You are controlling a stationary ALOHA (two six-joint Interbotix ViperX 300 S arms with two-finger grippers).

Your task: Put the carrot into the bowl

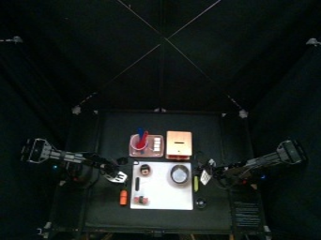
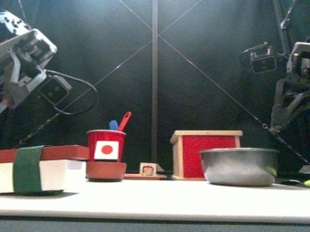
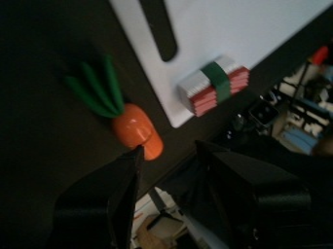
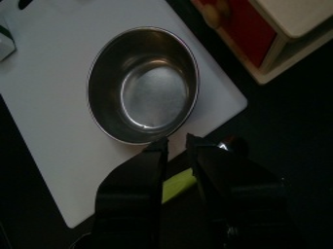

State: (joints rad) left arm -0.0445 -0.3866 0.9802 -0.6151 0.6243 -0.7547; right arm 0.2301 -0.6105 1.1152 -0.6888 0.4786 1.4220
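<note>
- Hovering my left gripper (image 3: 176,180) above the carrot (image 3: 135,131); jaws look spread, nothing held.
- Carrot lies on the dark bench (image 3: 53,58) just off the white board (image 3: 247,39), orange body toward my jaws, green leaves pointing away.
- Bowl (image 4: 143,85) sits empty on the white board, below my right gripper (image 4: 180,165), whose jaws stand narrowly apart, also empty.
- Risk: the tapered carrot could squirt out of a pinch, or I clip the striped box (image 3: 212,86) during transfer.
</note>
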